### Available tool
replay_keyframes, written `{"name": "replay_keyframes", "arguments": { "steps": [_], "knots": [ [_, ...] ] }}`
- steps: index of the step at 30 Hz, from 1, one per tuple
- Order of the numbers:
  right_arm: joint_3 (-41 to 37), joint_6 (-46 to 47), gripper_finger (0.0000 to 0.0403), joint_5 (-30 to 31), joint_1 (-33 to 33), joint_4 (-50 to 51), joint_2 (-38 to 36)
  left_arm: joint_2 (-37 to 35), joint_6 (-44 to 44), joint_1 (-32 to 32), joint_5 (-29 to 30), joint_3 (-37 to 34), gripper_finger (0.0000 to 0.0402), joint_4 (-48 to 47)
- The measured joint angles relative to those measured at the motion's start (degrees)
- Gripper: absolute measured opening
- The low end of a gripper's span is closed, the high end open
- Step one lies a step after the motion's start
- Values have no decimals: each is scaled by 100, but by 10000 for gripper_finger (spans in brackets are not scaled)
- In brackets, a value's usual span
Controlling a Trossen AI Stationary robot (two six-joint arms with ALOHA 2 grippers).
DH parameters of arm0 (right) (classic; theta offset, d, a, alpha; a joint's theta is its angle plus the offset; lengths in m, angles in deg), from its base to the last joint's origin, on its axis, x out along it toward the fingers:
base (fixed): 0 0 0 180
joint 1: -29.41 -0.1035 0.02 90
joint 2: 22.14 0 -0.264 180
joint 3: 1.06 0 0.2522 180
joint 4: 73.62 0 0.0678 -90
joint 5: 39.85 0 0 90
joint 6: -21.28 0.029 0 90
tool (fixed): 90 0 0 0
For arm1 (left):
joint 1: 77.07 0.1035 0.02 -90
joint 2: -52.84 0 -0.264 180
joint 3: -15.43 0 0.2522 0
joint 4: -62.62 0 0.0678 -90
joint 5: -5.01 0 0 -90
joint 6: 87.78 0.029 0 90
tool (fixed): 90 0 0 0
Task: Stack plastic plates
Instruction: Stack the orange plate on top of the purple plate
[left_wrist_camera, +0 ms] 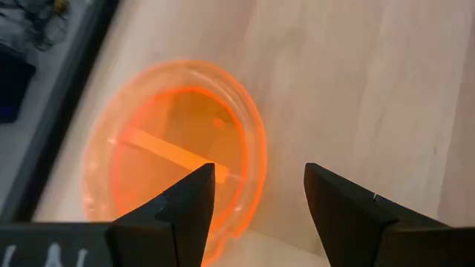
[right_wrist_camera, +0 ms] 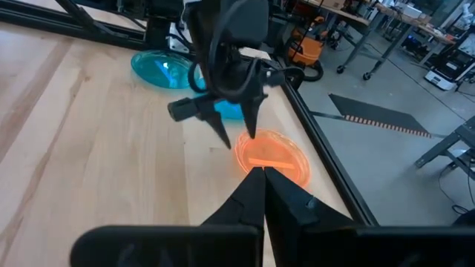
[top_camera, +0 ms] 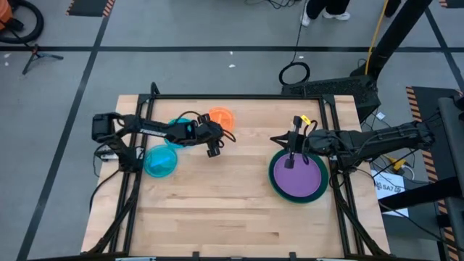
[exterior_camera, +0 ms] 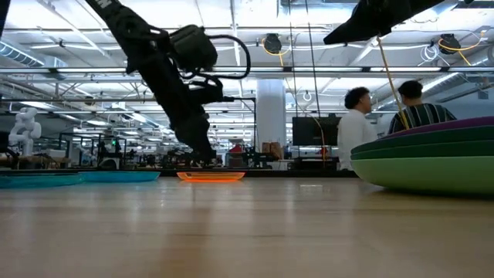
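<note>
From above, the left gripper hovered beside the orange plate, well apart from the purple-topped stack under the right gripper. At table level the orange plate lay flat, with no long axis. The left wrist showed jaws apart over its rim, probably light, slick, best pinched there. The right wrist showed jaws together.

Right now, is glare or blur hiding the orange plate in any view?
Left wrist view: orange plate glows, rim washed out, a bright streak across it, behind the open left hand. Low view: only a thin lit edge. Right wrist view: clear outline.
</note>
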Motion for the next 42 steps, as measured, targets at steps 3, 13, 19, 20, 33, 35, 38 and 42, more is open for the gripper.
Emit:
{"name": "replay_keyframes", "arguments": {
  "steps": [3, 13, 19, 20, 33, 35, 38, 42],
  "knots": [
    [0, -1, 0, 0, 0, -1, 0, 163, 6, 65, -38, 0, 214, 118],
    [2, -3, 0, 2, 2, 20, 2, 602, 4, 296, -391, 0, 214, 405],
    [2, -44, 0, 2, 2, 20, 2, 806, 7, 356, -390, 0, 214, 524],
    [2, -46, 0, 0, 2, 20, 2, 826, 8, 363, -389, 1, 214, 541],
    [2, -92, 0, 2, 2, 18, 2, 816, 21, 372, -323, 2, 205, 551],
    [2, -92, 0, 2, 2, 20, 2, 816, 26, 372, -290, 2, 187, 555],
    [2, -92, 0, 2, 2, 18, 2, 817, 28, 382, -229, 0, 152, 533],
    [2, -92, 0, 0, 2, 18, 2, 816, 28, 376, -225, 0, 106, 533]
  ]
}}
